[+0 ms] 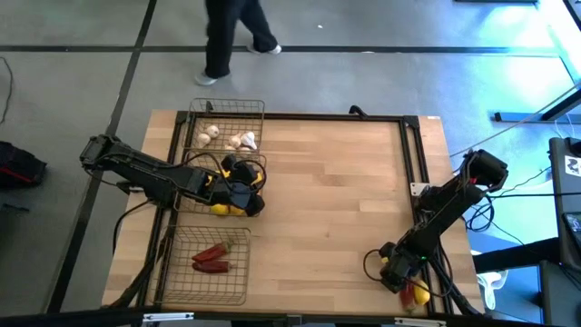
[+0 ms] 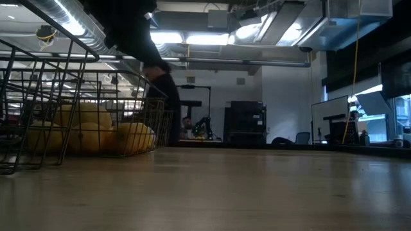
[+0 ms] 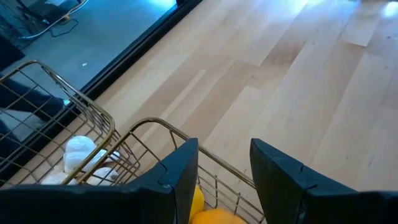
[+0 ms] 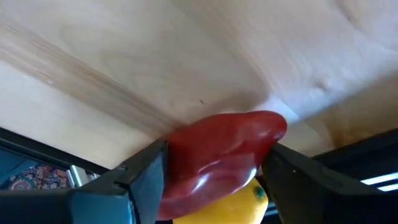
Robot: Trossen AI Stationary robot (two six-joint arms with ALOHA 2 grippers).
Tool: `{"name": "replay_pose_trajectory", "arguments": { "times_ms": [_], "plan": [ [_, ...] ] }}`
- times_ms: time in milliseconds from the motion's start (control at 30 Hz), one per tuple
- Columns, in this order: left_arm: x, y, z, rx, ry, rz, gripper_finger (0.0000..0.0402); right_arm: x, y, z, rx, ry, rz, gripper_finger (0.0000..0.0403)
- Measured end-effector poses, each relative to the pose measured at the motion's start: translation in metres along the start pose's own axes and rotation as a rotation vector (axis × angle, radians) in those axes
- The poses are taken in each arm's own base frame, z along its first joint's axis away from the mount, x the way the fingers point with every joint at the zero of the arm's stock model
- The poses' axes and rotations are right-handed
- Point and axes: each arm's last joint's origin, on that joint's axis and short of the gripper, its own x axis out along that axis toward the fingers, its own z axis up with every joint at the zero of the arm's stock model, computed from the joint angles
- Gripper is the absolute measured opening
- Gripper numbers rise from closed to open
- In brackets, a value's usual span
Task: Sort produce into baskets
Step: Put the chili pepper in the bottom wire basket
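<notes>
— How many baskets (image 1: 227, 123) sit along the table (image 1: 336, 200) edge?
— Three.
— Contents?
— Two red chilies (image 1: 211, 258), five or so garlic bulbs (image 1: 243, 141) (lemons (image 2: 96, 131) heaped, uncountable).

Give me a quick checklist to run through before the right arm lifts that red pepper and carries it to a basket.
1. Red pepper sits between the right gripper fingers: ok, both fingers flank it in the right wrist view.
2. Grip firmly closed on the pepper: cannot tell.
3. Only one item grabbed: not ok, a yellow item lies right against the pepper.
4. Pepper basket ready: ok, it holds red peppers with room left.
5. Path across the table: ok, bare wood between.
6. Left gripper out of the way: ok, it hovers at the lemon basket, fingers apart.
</notes>
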Motion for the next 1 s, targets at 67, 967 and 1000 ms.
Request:
{"name": "replay_pose_trajectory", "arguments": {
  "times_ms": [67, 967, 1000],
  "plan": [
    [0.000, 0.000, 0.000, -0.001, -0.002, -0.001, 0.0141, 0.000, 0.000, 0.000, -0.006, -0.007, 0.003, 0.0237],
    [0.000, -0.001, 0.003, -0.009, -0.020, -0.009, 0.0141, -0.054, 0.006, 0.072, -0.449, -0.595, 0.068, 0.0091],
    [0.001, -0.001, 0.003, -0.011, -0.020, -0.009, 0.0141, -0.058, 0.005, 0.075, -0.465, -0.633, 0.053, 0.0091]
  ]
}}
